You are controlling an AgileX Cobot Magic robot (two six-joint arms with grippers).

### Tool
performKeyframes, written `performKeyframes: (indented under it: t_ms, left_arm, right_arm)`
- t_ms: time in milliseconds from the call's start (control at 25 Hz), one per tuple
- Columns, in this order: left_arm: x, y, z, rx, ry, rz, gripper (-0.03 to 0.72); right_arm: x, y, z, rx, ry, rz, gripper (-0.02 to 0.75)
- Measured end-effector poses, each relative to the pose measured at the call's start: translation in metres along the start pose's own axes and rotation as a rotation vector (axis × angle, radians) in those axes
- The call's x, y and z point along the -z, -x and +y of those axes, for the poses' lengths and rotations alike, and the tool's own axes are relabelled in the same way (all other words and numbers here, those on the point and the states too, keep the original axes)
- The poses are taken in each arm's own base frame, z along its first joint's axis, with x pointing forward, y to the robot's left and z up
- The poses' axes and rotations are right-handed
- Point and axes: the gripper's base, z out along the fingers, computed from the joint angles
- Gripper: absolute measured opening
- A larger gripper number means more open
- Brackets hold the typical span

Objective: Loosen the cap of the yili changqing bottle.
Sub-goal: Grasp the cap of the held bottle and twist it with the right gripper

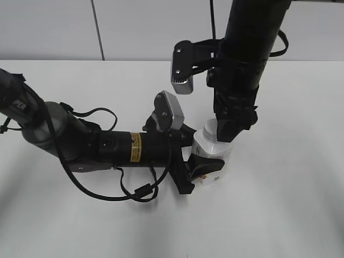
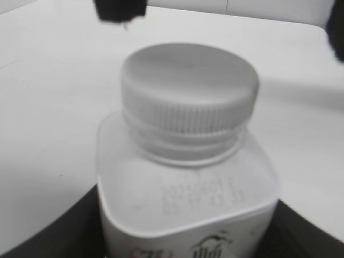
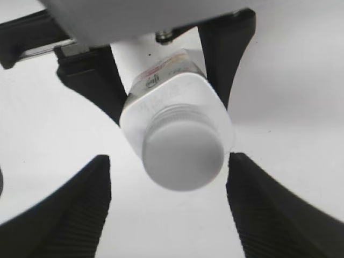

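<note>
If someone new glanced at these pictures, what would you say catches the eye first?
Probably the small white bottle at mid-table, clamped at its body by the left gripper reaching in from the side. Next, the right gripper hanging directly above, open, its ribbed fingers flanking the white cap without touching it.

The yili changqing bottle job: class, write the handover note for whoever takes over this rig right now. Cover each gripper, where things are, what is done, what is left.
Left gripper: shut on the yili changqing bottle, holding its body from the side, on or just above the white table; which one cannot be told.
Right gripper: open, jaws on either side of the cap, not touching it.
Done: bottle held steady, right gripper lined up over the cap.
Left: close on the cap and twist it loose. The cap looks fully seated on the neck in the left wrist view.
</note>
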Motion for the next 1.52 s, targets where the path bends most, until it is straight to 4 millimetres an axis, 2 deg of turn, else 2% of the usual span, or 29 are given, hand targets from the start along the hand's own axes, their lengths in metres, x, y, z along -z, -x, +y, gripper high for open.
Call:
performKeyframes:
  t_ms: [160,240,360,520,680,960,1320,1520]
  left_arm:
    - [0.0,0.0,0.0,0.0,0.0,0.0,0.433]
    - [0.0,0.0,0.0,0.0,0.0,0.0,0.432]
    - [0.0,0.0,0.0,0.0,0.0,0.0,0.43]
    - [0.0,0.0,0.0,0.0,0.0,0.0,0.43]
    - [0.0,0.0,0.0,0.0,0.0,0.0,0.43]
    - [0.0,0.0,0.0,0.0,-0.001,0.0,0.43]
    - [0.0,0.0,0.0,0.0,0.0,0.002,0.43]
    - [0.0,0.0,0.0,0.0,0.0,0.002,0.43]
  right_arm:
    - [0.022,-0.002,0.006,-0.04,-0.034,-0.023,0.547]
    - [0.034,-0.003,0.009,-0.113,-0.057,-0.041,0.547]
    - [0.045,-0.004,0.013,-0.412,-0.072,-0.067,0.547]
    - [0.043,-0.006,0.012,-0.839,-0.068,-0.066,0.547]
    - [0.033,-0.007,0.013,-1.048,-0.061,-0.082,0.547]
    - [0.018,-0.003,0.003,-1.229,-0.094,-0.174,0.547]
    - [-0.018,-0.001,-0.003,-1.262,-0.049,-0.083,0.547]
    - [-0.023,-0.001,-0.003,-1.266,-0.033,-0.058,0.521]
